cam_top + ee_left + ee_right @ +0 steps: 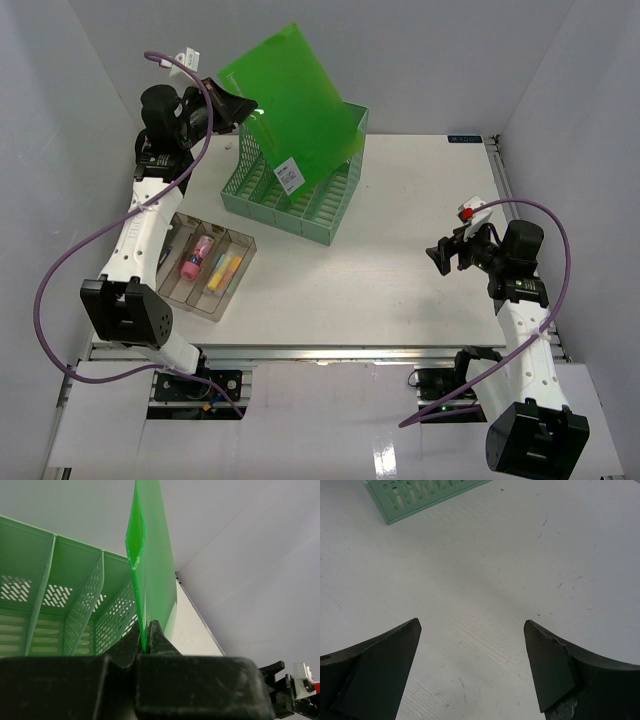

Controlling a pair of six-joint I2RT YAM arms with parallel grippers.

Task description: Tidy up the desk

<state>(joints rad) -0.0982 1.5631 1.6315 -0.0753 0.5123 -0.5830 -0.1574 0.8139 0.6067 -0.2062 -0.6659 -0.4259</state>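
Right hand (pixel 472 625): spread wide, empty, above the bare white surface.
Fingers (pixel 375 670): two dark wedges at the lower corners, tips well apart; right one chipped along its lower edge.
Tabletop (pixel 520 555): white, flecked with small dark scuffs and faint scratches.
File rack (pixel 420 492): mint-green, slotted wall, only a corner showing at top left, well apart from the hand.
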